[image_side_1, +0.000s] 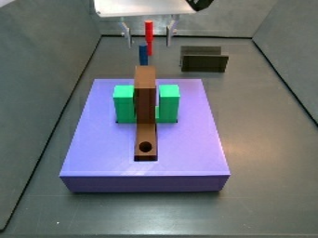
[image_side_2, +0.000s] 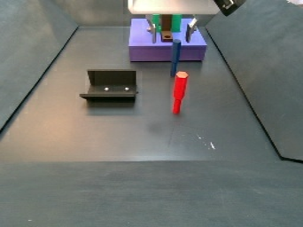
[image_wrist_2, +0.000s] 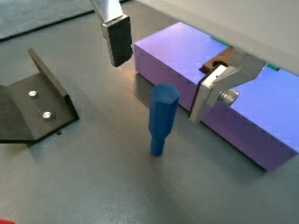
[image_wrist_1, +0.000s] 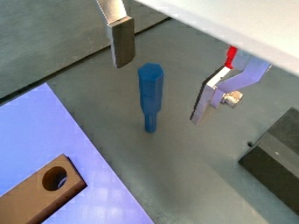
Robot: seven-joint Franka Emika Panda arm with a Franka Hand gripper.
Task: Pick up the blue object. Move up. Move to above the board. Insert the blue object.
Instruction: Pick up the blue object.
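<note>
The blue object [image_wrist_1: 151, 90] is a dark-blue peg standing upright on the grey floor; it also shows in a wrist view [image_wrist_2: 162, 116] and a side view [image_side_2: 175, 58]. My gripper [image_wrist_1: 165, 77] is open, with one finger [image_wrist_1: 121, 44] on each side of the peg's top, neither touching it. The gripper also shows in the wrist view [image_wrist_2: 165, 70] and in both side views [image_side_2: 173, 37] [image_side_1: 144, 33]. The board [image_side_1: 147, 116] is a brown plank lying on the purple slab [image_side_1: 187, 153], a round hole [image_side_1: 147, 147] at each end. One holed end shows in a wrist view [image_wrist_1: 41, 186].
A taller red stick [image_side_2: 180, 92] stands on the floor near the peg. The fixture [image_side_2: 109, 85] stands on the floor to one side. Two green blocks [image_side_1: 125, 103] flank the plank on the slab. Grey walls [image_side_2: 48, 62] enclose the floor.
</note>
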